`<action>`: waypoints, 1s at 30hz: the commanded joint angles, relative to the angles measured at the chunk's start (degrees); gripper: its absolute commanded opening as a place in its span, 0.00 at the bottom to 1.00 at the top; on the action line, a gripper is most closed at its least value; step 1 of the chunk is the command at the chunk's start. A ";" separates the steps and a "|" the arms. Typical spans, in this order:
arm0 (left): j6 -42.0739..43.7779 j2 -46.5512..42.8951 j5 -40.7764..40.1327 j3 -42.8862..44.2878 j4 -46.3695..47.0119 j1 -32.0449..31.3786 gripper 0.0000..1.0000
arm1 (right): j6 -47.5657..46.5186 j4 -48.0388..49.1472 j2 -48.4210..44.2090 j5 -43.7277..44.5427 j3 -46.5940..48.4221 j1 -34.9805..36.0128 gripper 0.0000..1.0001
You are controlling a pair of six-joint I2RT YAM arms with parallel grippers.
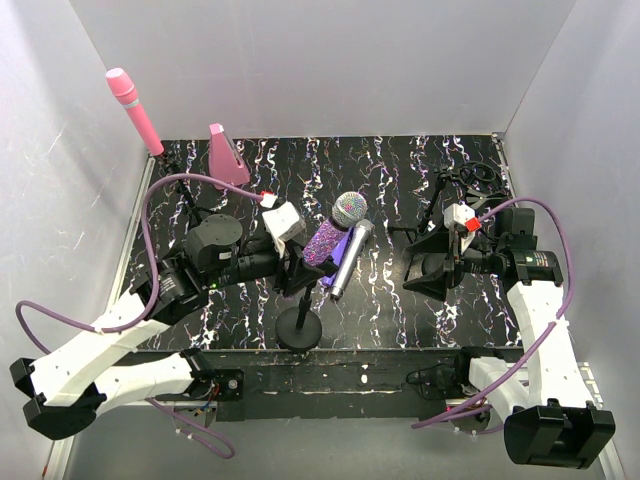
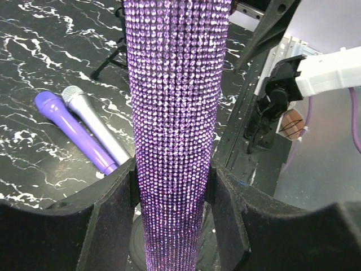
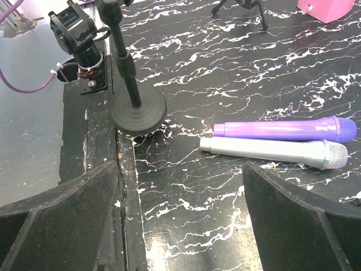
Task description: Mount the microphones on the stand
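Well left of stand (image 1: 298,328): pink microphone (image 1: 135,112), raised.
At stand: left gripper (image 2: 172,186) clamped mid-barrel on glittery purple microphone (image 2: 176,101); likely rigid, light, grippy.
Just right: plain purple microphone (image 3: 282,129), silver-grey microphone (image 3: 265,150), flat on bench (image 1: 400,310); likely slick, rolling; take mid-barrel.
Farther right: right gripper (image 3: 180,214), wide open, empty.

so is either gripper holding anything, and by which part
The left gripper holds the glitter mic around the middle of its handle, one finger on each side. The right gripper is open and holds nothing.

Pink wedge block (image 1: 228,157) on marbled tabletop (image 1: 390,318)
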 commanded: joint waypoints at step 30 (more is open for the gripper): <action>1.94 10.09 -6.32 9.39 12.17 17.49 0.05 | 0.02 1.38 0.77 -1.05 -0.46 -0.85 0.98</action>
